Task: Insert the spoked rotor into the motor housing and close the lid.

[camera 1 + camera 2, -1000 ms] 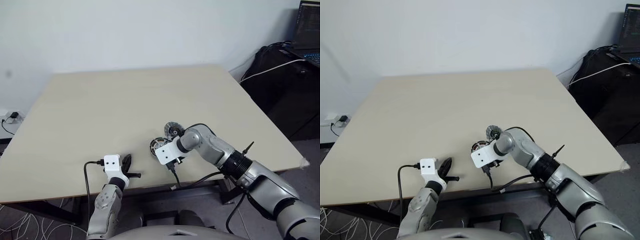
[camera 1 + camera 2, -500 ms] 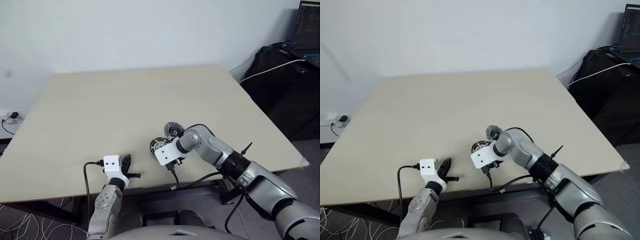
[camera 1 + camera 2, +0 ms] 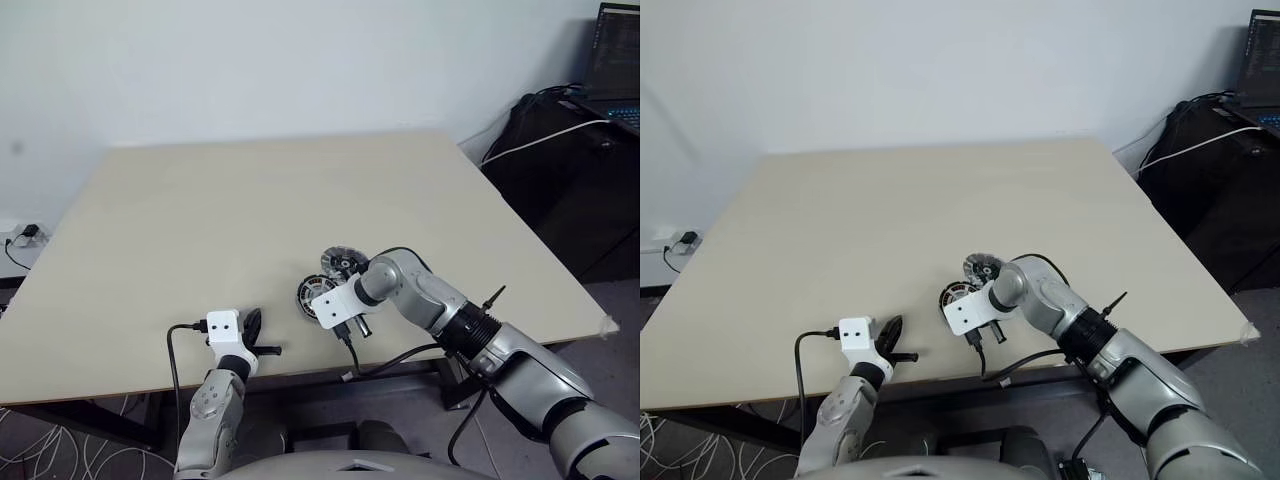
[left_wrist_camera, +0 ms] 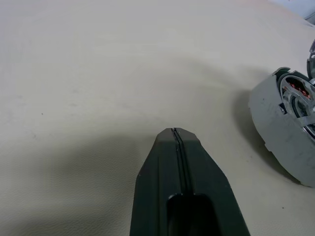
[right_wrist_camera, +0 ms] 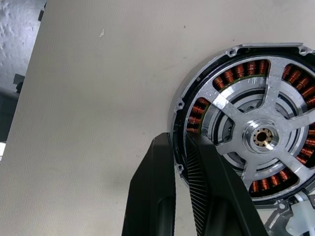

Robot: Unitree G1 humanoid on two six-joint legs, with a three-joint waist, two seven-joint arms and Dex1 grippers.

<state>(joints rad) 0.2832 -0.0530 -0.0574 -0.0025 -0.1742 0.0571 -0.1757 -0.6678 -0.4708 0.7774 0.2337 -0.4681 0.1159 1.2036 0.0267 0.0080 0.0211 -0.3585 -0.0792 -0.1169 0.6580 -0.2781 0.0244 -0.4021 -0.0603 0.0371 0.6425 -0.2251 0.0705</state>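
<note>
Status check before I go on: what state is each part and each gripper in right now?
Motor housing: flat on the table, lid off, copper windings exposed.
Second round part: lying on the table just behind the housing; too small to tell which part it is.
Right gripper: jaws pinched on the housing's rim.
Left gripper: jaws shut, empty.

No text, label, brand, number or sign is readable anywhere; the lines on the laptop screen are too small to read.
</note>
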